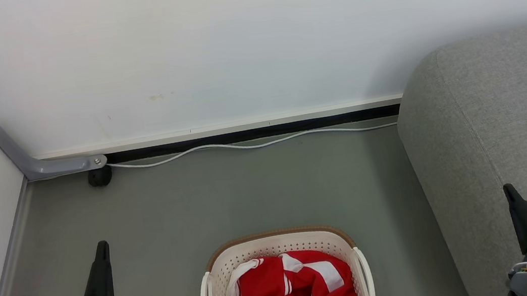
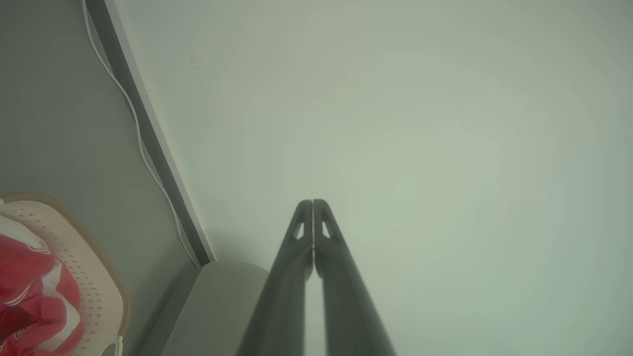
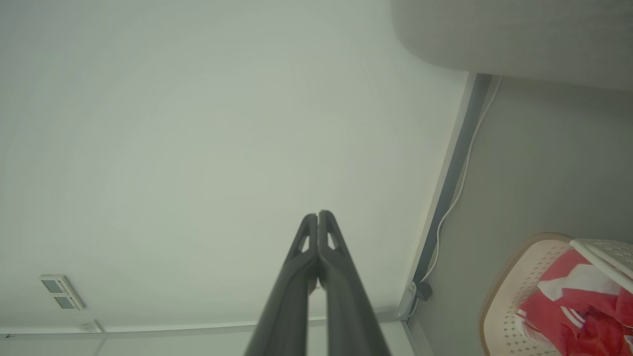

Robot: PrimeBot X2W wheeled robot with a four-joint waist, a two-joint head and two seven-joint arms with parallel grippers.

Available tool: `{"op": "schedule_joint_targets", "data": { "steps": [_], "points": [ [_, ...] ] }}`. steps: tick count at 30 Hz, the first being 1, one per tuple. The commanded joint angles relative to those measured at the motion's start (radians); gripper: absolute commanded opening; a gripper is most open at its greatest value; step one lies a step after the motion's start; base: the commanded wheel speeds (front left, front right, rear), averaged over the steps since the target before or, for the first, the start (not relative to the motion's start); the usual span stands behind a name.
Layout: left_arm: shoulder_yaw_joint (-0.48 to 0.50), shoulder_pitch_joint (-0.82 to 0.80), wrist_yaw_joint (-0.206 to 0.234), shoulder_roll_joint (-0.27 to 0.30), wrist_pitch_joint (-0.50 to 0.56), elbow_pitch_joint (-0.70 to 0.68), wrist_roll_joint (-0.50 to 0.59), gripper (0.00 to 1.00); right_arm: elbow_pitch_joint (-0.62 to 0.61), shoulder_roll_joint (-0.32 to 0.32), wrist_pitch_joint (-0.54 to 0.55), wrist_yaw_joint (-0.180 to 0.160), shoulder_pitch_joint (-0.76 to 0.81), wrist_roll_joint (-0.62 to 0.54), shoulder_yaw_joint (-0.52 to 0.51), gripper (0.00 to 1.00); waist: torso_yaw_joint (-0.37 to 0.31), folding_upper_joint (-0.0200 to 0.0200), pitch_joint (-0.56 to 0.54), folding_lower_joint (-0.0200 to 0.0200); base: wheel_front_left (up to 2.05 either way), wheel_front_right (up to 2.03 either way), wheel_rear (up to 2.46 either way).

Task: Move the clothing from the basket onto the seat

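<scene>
**Clothing lies in the basket, apart from both closed grippers**

Clothing, red with white stripes and panels, sits crumpled inside the basket. It fills most of the part of the basket that shows. The basket stands on the floor at the bottom middle of the head view, cut off by the lower edge.

The left gripper is well off to the basket's left. Its fingers are pressed together with nothing between them, and they point toward the wall. The right gripper is well off to the basket's right, in front of the seat. Its fingers also meet, and it holds nothing. Neither gripper touches the clothing or the basket, which lie between the two. In each wrist view the fingers meet at their tips against the pale wall, with the basket and clothing low in one corner.

The seat is grey and stands to the basket's right, apart from it, with its back end near the wall. A white cable runs along the foot of the wall from a grey bracket in the left corner to the seat.
</scene>
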Motion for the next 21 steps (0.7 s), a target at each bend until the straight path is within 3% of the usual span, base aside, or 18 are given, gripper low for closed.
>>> {"op": "schedule_joint_targets", "data": {
  "steps": [1, 21],
  "points": [
    [0.032, -0.057, -0.007, 0.01, 0.006, -0.023, 0.003, 0.0, -0.031, -0.01, 0.008, 0.004, -0.036, 0.005, 0.018, 0.0, 0.0, 0.0, 0.0, 0.0, 0.0, 0.0, 0.0],
    [0.032, -0.057, -0.007, 0.01, 0.006, -0.023, 0.003, 0.0, -0.031, -0.01, 0.008, 0.004, -0.036, 0.005, 0.018, 0.0, 0.0, 0.0, 0.0, 0.0, 0.0, 0.0, 0.0]
  ]
}}
